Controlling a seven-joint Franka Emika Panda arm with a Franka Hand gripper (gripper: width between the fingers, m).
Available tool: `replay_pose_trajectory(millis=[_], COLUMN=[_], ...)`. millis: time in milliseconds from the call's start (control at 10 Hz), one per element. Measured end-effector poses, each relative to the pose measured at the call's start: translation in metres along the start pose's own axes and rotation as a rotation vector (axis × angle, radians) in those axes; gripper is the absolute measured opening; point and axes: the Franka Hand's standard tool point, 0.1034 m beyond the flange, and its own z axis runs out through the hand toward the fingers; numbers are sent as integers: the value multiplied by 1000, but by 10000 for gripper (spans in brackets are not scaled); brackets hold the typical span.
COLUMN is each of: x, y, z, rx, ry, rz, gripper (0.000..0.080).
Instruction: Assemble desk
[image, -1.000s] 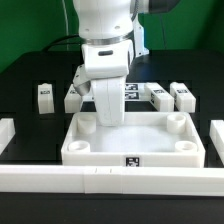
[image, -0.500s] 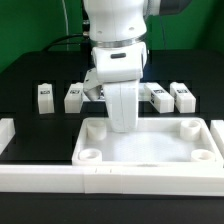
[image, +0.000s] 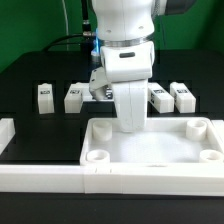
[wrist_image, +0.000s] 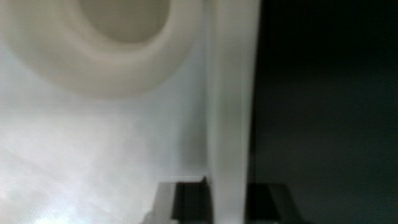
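Observation:
The desk panel (image: 150, 150), a white tray with a raised rim and round corner holes, lies flat on the black table just behind the front rail. My gripper (image: 132, 126) reaches down onto its far rim, shut on that rim. In the wrist view the rim (wrist_image: 222, 100) runs straight between the two dark fingers (wrist_image: 185, 206), with a corner hole (wrist_image: 125, 20) beside it. White tagged legs stand behind the panel: two at the exterior view's left (image: 43, 95) (image: 74, 96) and two at its right (image: 160, 98) (image: 183, 96).
A long white border rail (image: 110, 181) runs along the front, touching or nearly touching the panel's near side. Another rail piece (image: 5, 135) stands at the exterior view's left edge. Dark cables hang behind the arm.
The arm and the panel it grips have slid toward the exterior view's right. The tag on the panel's front wall no longer shows above the front rail.

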Motion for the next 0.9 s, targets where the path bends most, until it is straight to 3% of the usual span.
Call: replay_pose_trajectory(millis=[100,200,300,400,500,600,700,900], x=[0,1,3,5,8,11,15,28], y=[0,0,1,0,-2,-4,-7,-7], z=[0,-1,-3,-7,-10,-15,-21,-36], rx=[0,-2,-6,-9,-12,-16,-20,-41], ry=[-1,-1,-2,-5,-7,-9,-12,-14], rz=[-1,6,24,43,62,93,121,227], gripper=[62,248,248,453,453,598,638,646])
